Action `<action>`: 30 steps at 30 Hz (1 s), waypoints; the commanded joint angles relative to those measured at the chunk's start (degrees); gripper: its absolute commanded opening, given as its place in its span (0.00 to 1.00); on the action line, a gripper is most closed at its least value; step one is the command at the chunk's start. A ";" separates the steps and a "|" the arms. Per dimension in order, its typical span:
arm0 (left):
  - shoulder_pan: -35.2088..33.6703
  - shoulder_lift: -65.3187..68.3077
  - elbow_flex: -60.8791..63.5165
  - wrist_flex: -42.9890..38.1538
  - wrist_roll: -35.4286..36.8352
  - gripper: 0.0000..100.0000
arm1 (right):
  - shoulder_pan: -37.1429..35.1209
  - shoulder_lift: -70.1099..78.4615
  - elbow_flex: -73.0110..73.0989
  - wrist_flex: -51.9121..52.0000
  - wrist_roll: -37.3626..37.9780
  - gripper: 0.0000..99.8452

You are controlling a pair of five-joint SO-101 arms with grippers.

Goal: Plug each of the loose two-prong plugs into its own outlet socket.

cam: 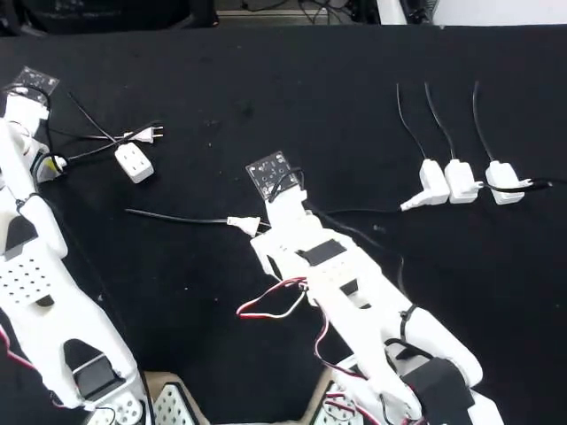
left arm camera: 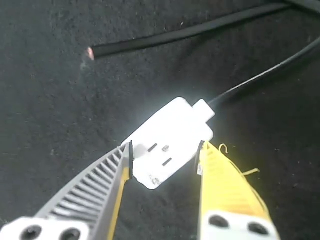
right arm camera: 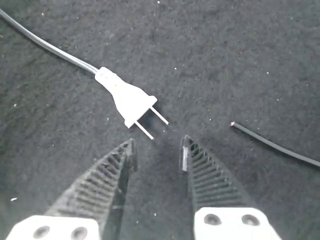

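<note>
A white outlet socket (left arm camera: 167,145) with a black cord sits between my left gripper's (left arm camera: 165,157) fingers, which press on both its sides; in the high view this gripper (cam: 51,165) is at the table's far left. A loose white two-prong plug (right arm camera: 127,100) on a black cord lies on the black table just ahead of my right gripper (right arm camera: 157,150), which is open, prongs pointing toward the gap. From above, that plug (cam: 244,223) lies at the table's middle, beside the right gripper (cam: 263,237). Another loose plug (cam: 146,135) lies near a white socket block (cam: 135,162).
Three white sockets (cam: 459,181) with black cords stand in a row at the right, with plugs by the outer two. A cut cord end (right arm camera: 270,142) lies near the right gripper, another cord end (left arm camera: 92,51) beyond the left. Red and white wires (cam: 275,305) hang off the right arm.
</note>
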 commanded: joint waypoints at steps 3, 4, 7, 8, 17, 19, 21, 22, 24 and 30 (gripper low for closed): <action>-1.19 1.93 -2.42 4.66 -0.62 0.23 | -0.53 -2.15 0.04 -1.32 -0.35 0.13; -1.10 2.20 -3.47 6.33 -0.62 0.23 | -0.53 -2.15 0.04 -1.32 -0.35 0.13; -0.75 2.37 -6.37 12.13 -0.62 0.23 | -0.53 -2.15 0.04 -1.32 -0.35 0.13; -0.75 2.37 -7.16 13.63 -0.62 0.23 | -0.53 -2.15 0.04 -1.32 -0.35 0.13; -2.59 1.58 -13.58 19.60 -0.70 0.23 | -0.53 -2.15 0.04 -1.32 -0.35 0.13; -3.03 0.26 -16.66 21.63 -0.35 0.23 | -0.53 -2.15 0.04 -1.32 -0.35 0.13; -3.03 -0.26 -20.44 23.30 0.00 0.23 | -0.53 -2.15 0.04 -1.32 -0.35 0.13; -2.95 -0.26 -21.85 23.12 0.97 0.23 | -0.53 -2.15 0.04 -1.32 -0.35 0.13; -2.95 0.44 -24.40 21.71 6.33 0.23 | -0.53 -2.15 0.04 -1.32 -0.35 0.13; -3.74 5.54 -27.65 13.98 35.52 0.23 | -0.53 -2.15 0.04 -1.32 -0.35 0.13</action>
